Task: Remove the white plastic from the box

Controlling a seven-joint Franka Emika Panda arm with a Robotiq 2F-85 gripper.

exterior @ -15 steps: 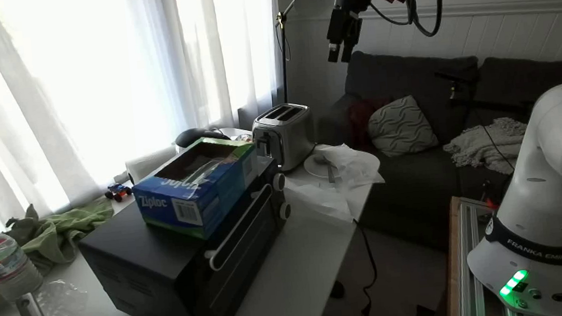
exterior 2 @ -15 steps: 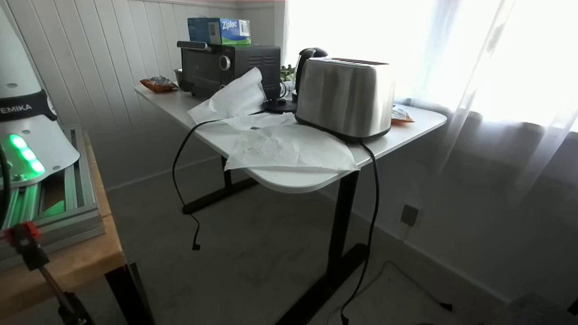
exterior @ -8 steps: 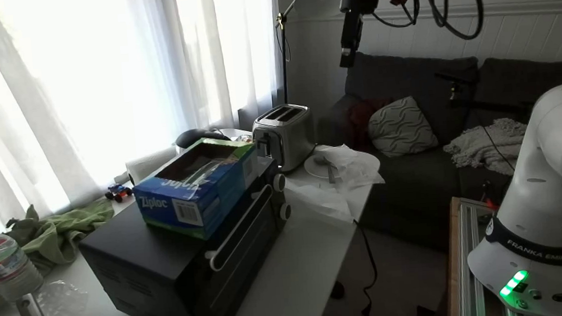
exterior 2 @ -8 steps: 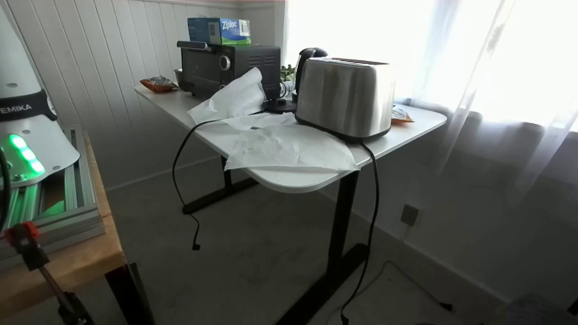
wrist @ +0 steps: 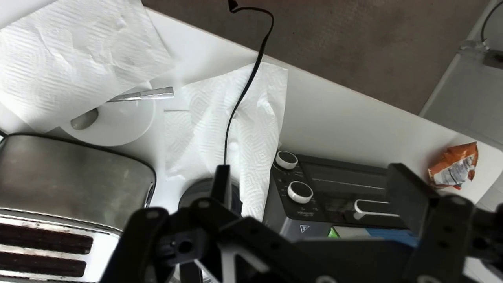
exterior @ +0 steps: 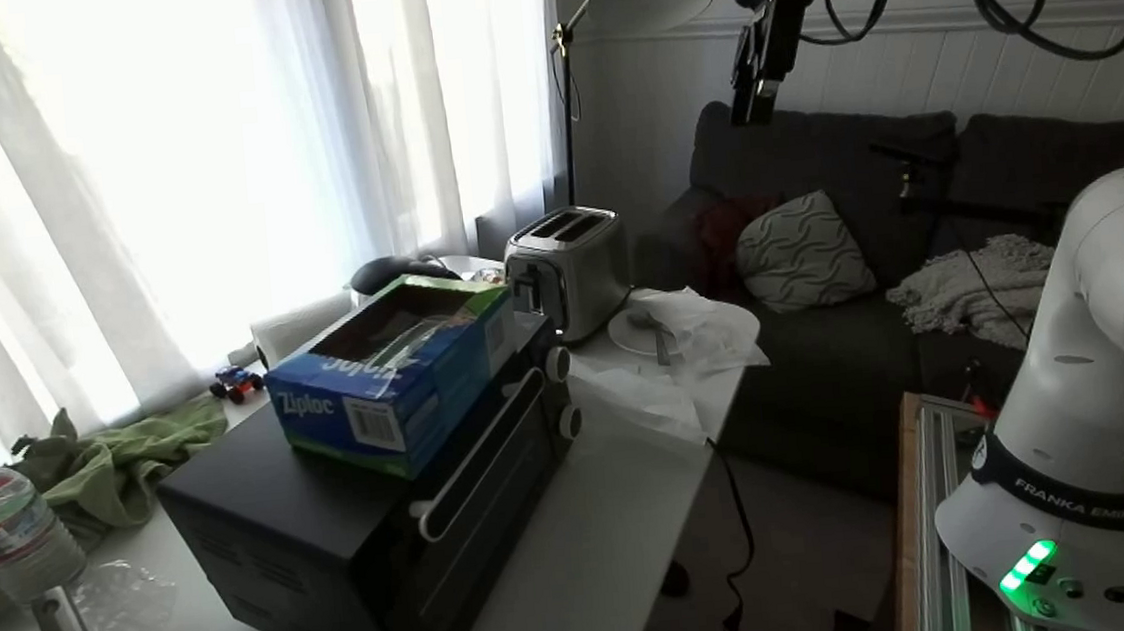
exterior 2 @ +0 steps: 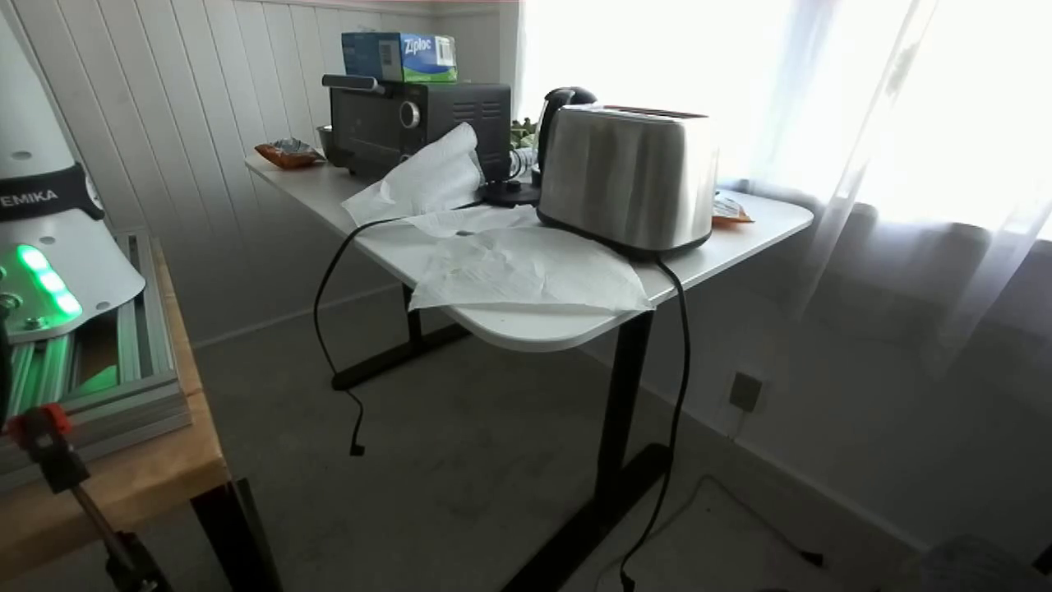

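gripper (wrist: 313, 184): jaws wide apart | Ziploc box (exterior: 428, 396): lower than gripper, on toaster oven (exterior: 332, 519) | inside: perhaps plastic (exterior: 402, 342), dim

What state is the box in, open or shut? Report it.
Open. In an exterior view, the box has a wide gap in its top, and its dark inside shows through.

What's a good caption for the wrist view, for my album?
Looking down past the open gripper at toaster, paper towels and oven.
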